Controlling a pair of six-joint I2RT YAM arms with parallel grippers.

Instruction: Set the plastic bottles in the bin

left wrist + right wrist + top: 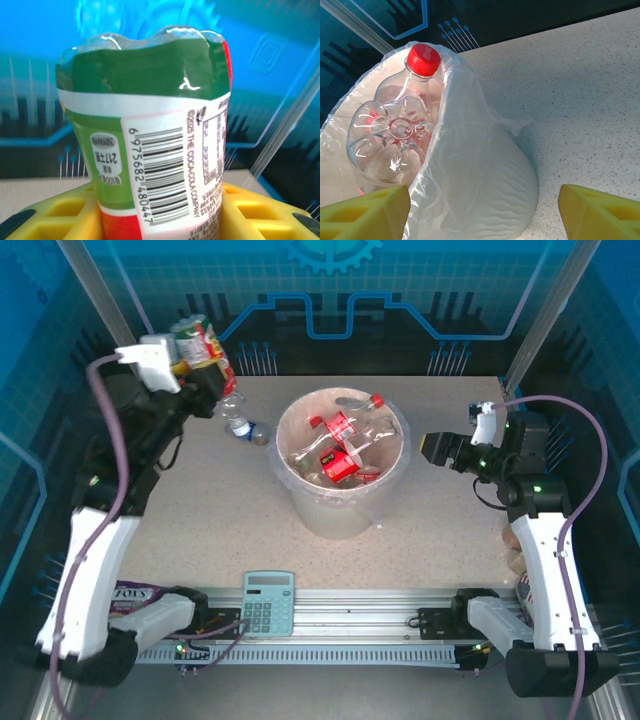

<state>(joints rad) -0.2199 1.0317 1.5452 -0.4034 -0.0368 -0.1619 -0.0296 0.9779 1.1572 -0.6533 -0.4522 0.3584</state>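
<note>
My left gripper [197, 368] is at the far left, shut on a plastic bottle [201, 341] with a green and red label, held up off the table. Up close, that bottle [145, 100] stands between the yellow fingers [60, 220]. Another bottle [243, 427] with a blue label lies on the table beside it. The cream bin [340, 502] stands mid-table with several red-labelled bottles [338, 445] inside. My right gripper [436, 447] hangs open just right of the bin's rim. Its wrist view looks down on the lined bin [485, 190] and a red-capped bottle [422, 59].
A pale blue calculator [268, 602] lies on the front rail. A pink snack packet [135, 597] sits at the front left by the left arm's base. The blue-labelled bottle lies between the bin and the left arm.
</note>
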